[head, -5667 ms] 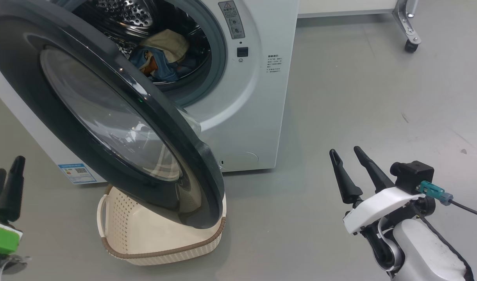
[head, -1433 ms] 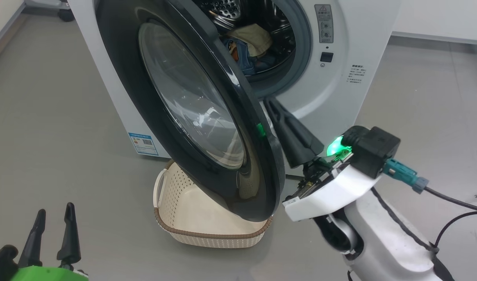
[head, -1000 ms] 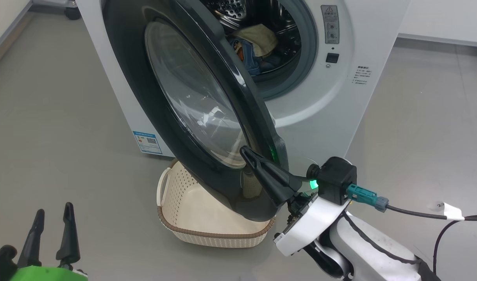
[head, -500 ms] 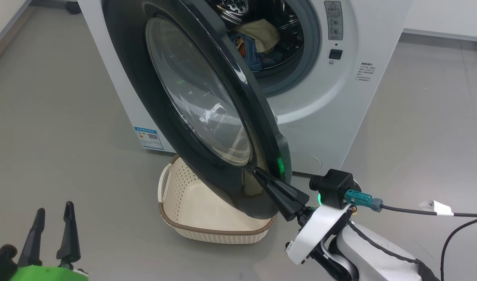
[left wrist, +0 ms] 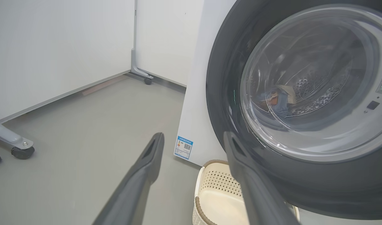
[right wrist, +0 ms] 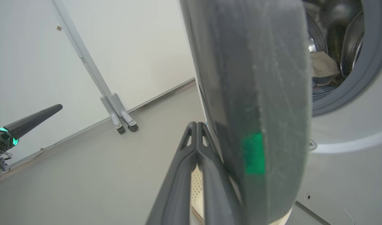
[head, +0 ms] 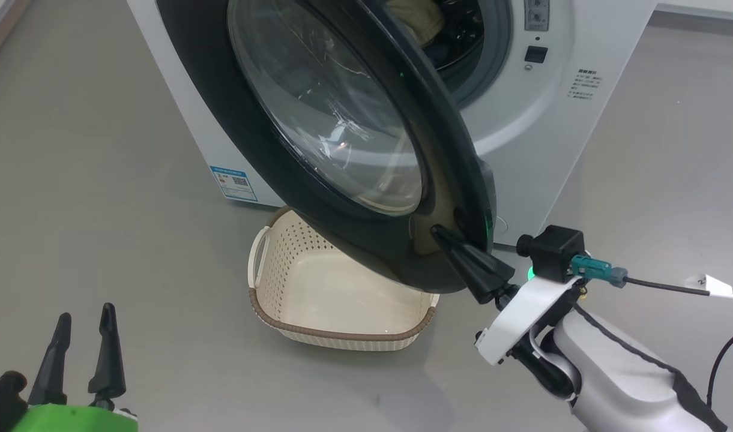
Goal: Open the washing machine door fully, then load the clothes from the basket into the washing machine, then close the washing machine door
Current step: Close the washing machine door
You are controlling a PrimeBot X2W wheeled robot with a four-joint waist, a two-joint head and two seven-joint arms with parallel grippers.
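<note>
Washing machine door (head: 330, 120), right hand (head: 439, 231) against its lower rim

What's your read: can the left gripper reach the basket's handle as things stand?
Probably yes. The left gripper is open, with bare floor between it and the basket, and the basket's left handle sits uncovered. The washing machine door overhangs only the basket's far right part.

Black-rimmed washing machine door (head: 330, 132), cream perforated basket (head: 284, 245), grey floor (head: 102, 210)
</note>
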